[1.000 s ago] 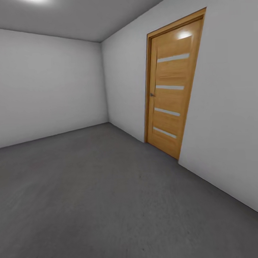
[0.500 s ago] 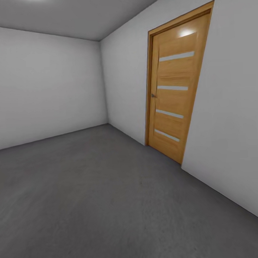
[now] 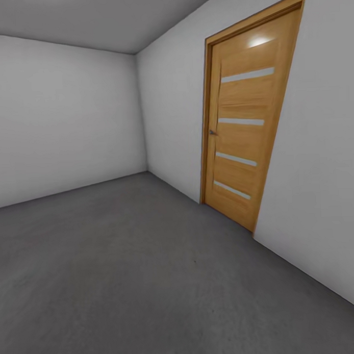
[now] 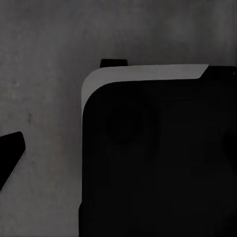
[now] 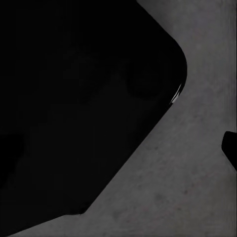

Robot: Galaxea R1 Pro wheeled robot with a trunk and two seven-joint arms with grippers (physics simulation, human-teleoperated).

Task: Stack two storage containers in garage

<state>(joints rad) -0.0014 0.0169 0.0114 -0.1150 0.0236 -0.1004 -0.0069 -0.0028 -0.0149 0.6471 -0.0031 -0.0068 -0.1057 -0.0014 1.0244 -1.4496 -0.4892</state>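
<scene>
I am in the garage, a bare room with pale grey walls (image 3: pixel 62 119) and a dark grey concrete-like floor (image 3: pixel 124 260). The two storage containers and the living room are out of view. In the left wrist view one dark fingertip (image 4: pixel 10 155) juts in over the floor beside my black base (image 4: pixel 158 158). The right wrist view has a sliver of a dark fingertip (image 5: pixel 230 147) next to the same black base (image 5: pixel 74 98). Nothing is seen between the fingers.
A closed light-wood door (image 3: pixel 244 128) with several pale horizontal strips and a small handle (image 3: pixel 212 132) stands in the right wall. The far corner (image 3: pixel 141 117) lies ahead, with open floor in front of it.
The whole head view has shifted: the door now sits a little further right and looks larger, so the camera has moved. Nothing in the room itself has moved.
</scene>
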